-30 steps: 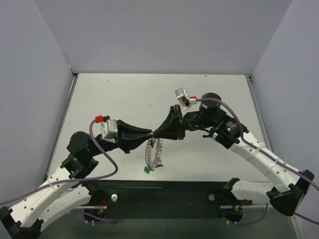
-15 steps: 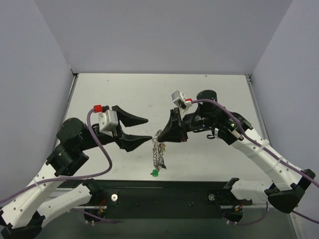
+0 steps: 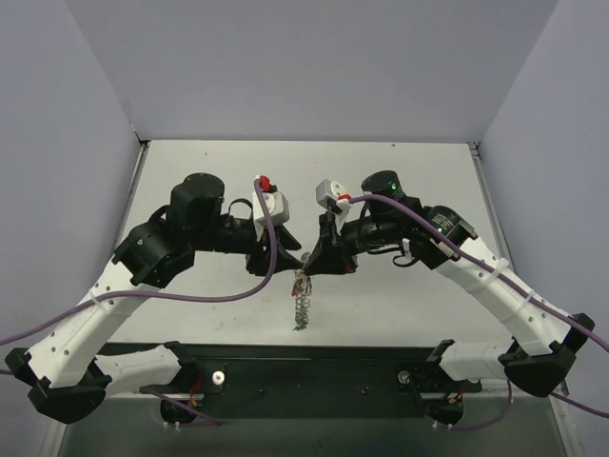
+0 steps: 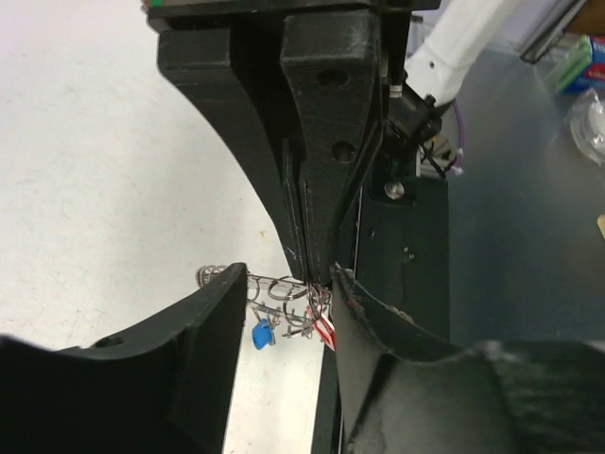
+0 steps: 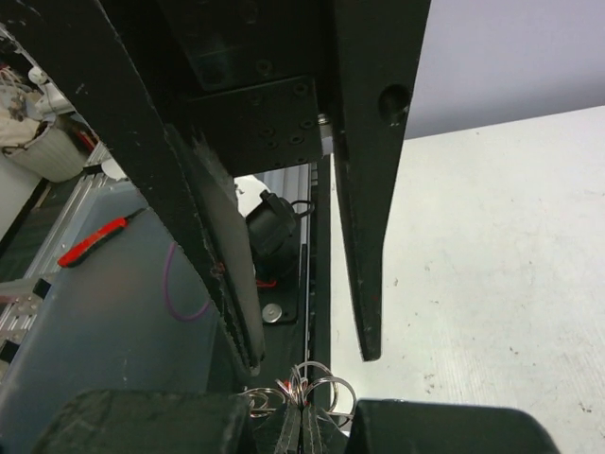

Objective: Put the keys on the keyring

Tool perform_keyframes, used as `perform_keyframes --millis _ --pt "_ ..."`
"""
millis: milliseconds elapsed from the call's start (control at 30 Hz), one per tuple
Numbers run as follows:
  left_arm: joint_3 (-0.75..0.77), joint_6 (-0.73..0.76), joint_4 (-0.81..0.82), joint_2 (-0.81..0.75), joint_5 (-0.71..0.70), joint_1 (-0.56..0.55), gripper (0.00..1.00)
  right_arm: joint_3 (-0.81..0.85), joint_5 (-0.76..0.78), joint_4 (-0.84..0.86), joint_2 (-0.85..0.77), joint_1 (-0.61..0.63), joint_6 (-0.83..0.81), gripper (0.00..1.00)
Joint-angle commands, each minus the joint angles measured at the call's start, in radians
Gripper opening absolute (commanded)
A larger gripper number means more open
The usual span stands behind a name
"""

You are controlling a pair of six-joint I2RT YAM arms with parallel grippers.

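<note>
Right wrist: keyring in claw (pinched)

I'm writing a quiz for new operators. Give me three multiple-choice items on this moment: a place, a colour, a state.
1. Where is the keyring?
A. flat by the left wall
B. in the right tool, mid-table
C. on the left arm's base

2. In the left wrist view, the key head by the keyring is:
A. blue
B. orange
C. pink

3. The left tool is:
A. shut on the keyring
B. open
C. out of view

Answers: B, that tool's shut fingers pinch it. A, blue plastic shows below the wire. B, its fingers stand apart.
</note>
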Motion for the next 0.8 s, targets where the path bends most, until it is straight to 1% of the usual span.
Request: perform_keyframes --millis 0,100,367,667,733,767 --pt "0.109 0.090 -0.145 0.056 0.098 -0.007 0.46 0.060 0.000 -0.015 -0.002 0.012 -0.039 0.00" --pt "0.118 0.101 -0.156 0.074 0.127 -0.007 0.43 0.061 0.010 -0.020 -0.004 0.015 -0.042 0.00" --pt "0.132 0.110 -0.188 0.111 0.149 -0.011 0.43 0.060 0.027 -0.021 -0.007 0.014 -0.044 0.00" --pt "0.112 0.105 -0.181 0.132 0.129 -0.033 0.40 0.060 0.039 -0.021 -0.013 0.014 -0.044 0.00" --pt "0.108 0.104 -0.170 0.134 0.123 -0.037 0.36 0.060 0.037 -0.021 -0.014 0.014 -0.044 0.00" --pt "0.105 0.102 -0.167 0.132 0.121 -0.039 0.30 0.060 0.039 -0.021 -0.016 0.014 -0.044 0.00"
